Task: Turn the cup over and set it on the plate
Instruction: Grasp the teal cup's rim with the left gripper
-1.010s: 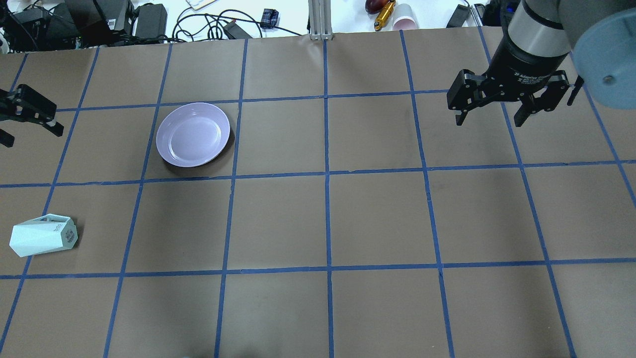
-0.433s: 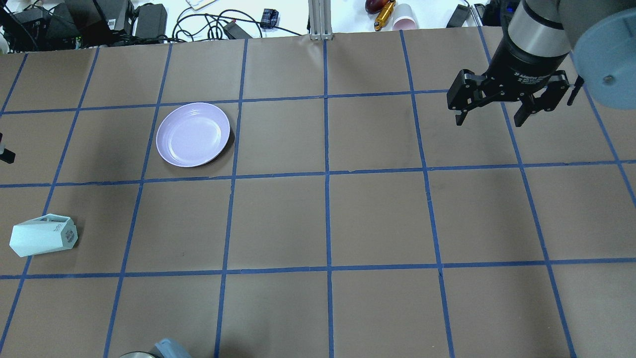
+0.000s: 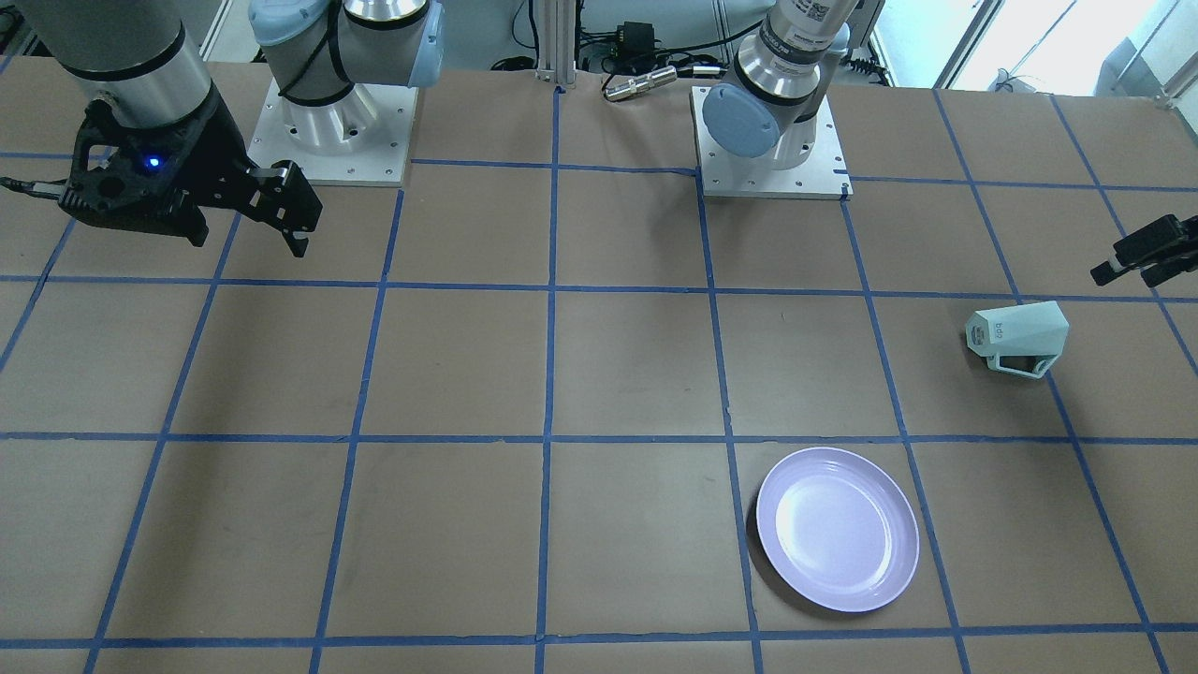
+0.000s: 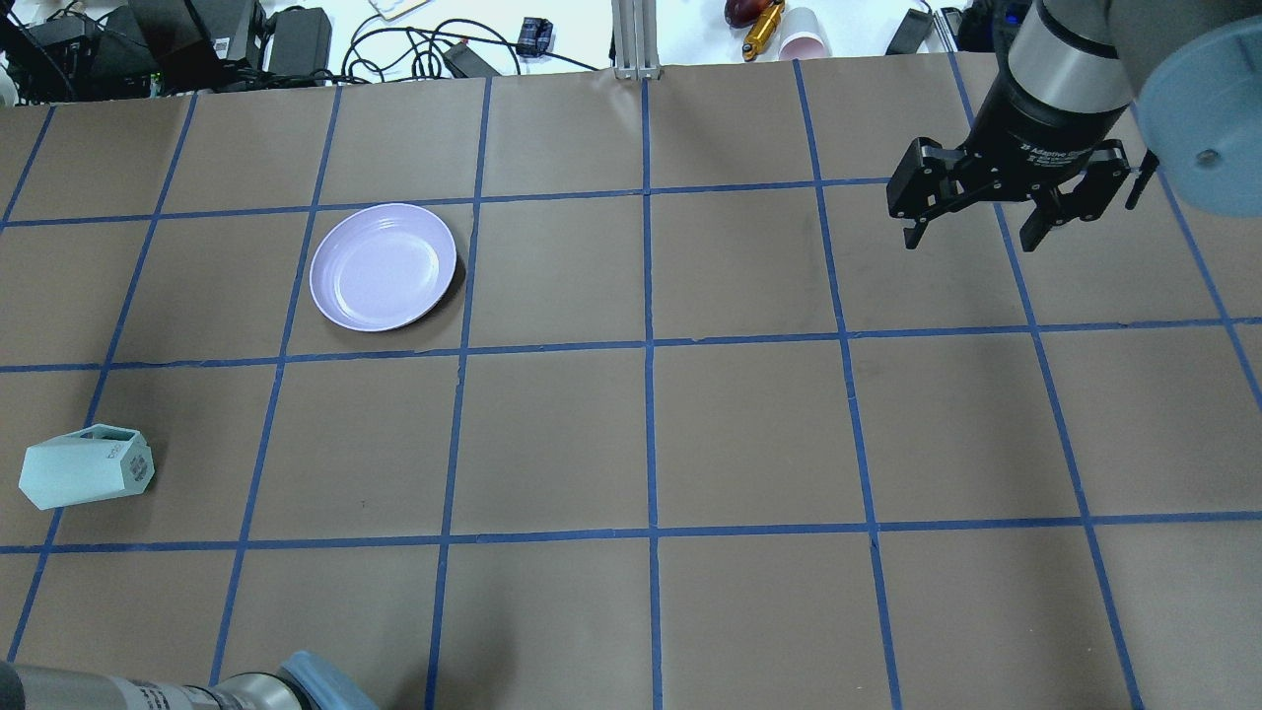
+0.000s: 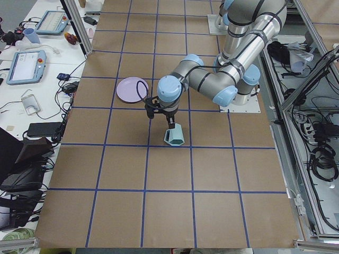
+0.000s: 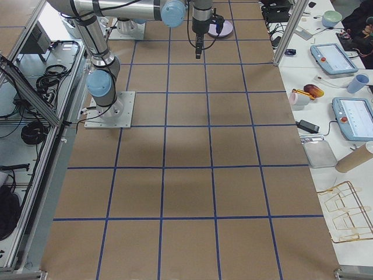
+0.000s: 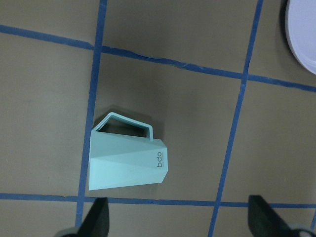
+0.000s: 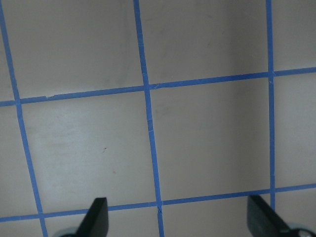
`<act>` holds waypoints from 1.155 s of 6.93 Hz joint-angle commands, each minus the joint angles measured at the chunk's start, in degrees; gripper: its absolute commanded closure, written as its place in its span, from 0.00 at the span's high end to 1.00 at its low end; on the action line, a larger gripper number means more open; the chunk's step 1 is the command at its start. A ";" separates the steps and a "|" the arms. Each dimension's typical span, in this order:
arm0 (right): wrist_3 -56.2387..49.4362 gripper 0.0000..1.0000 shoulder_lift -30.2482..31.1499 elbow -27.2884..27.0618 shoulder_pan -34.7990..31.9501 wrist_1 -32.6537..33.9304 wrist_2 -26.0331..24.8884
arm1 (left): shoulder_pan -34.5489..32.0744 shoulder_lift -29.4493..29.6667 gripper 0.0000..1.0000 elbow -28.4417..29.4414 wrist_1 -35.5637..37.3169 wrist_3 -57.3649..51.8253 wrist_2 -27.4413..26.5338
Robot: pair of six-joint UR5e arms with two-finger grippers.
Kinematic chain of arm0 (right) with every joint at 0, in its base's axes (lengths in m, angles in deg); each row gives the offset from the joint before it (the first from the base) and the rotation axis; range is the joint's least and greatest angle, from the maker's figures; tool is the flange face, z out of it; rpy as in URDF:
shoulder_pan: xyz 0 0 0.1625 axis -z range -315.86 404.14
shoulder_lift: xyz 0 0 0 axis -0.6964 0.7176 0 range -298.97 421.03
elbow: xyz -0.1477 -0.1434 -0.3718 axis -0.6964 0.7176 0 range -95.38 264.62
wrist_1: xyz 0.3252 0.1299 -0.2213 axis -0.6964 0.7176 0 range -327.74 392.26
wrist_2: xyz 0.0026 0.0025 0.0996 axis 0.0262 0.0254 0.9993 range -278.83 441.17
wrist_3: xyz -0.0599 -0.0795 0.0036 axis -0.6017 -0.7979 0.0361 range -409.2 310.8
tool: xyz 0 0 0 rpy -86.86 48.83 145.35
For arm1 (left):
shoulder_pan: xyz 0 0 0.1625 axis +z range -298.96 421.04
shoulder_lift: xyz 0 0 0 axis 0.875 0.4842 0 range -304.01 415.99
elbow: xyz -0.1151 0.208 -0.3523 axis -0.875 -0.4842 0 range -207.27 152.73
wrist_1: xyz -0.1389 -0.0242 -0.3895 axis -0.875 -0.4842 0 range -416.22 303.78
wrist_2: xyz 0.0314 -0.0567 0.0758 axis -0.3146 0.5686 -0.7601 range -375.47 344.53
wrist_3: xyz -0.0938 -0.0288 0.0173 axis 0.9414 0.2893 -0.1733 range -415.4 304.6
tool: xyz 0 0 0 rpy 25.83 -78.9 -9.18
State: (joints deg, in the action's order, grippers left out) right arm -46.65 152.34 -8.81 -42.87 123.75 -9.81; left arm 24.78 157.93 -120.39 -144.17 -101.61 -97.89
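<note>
The pale mint-green cup (image 4: pixel 87 476) lies on its side near the table's left edge, handle toward the far side. It also shows in the front view (image 3: pixel 1017 337) and the left wrist view (image 7: pixel 129 163). The lavender plate (image 4: pixel 384 266) sits empty farther in; it also shows in the front view (image 3: pixel 837 528). My left gripper (image 7: pixel 177 219) is open and empty, hovering above and just beside the cup (image 5: pixel 174 137). It shows at the front view's right edge (image 3: pixel 1146 253) and is outside the overhead view. My right gripper (image 4: pixel 976 232) is open and empty, high over the far right.
The left arm's elbow (image 4: pixel 246 690) shows at the overhead view's bottom edge. Both arm bases (image 3: pixel 772 159) stand at the robot's side of the table. Cables, power bricks and small items (image 4: pixel 296 39) lie beyond the far edge. Blue tape lines grid the brown table.
My left gripper has left the overhead view past its left edge, and the left arm's elbow has come in at the bottom. Cup, plate and right arm have not moved.
</note>
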 commanded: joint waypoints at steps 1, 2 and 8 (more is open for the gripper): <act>0.00 1.00 0.00 0.00 0.00 0.00 0.01 | 3.55 5.17 1.00 -0.04 3.12 -7.10 0.06; 0.00 1.00 0.00 0.00 0.00 0.00 0.01 | 4.52 7.54 1.00 -0.04 3.75 -8.44 0.15; 0.00 1.00 0.00 0.00 0.00 0.00 0.01 | 4.97 15.73 1.00 -0.39 2.97 -13.11 4.54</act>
State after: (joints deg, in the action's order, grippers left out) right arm -46.65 152.35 -8.81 -42.87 123.75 -9.80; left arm 29.73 172.70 -120.58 -140.67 -114.62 -94.00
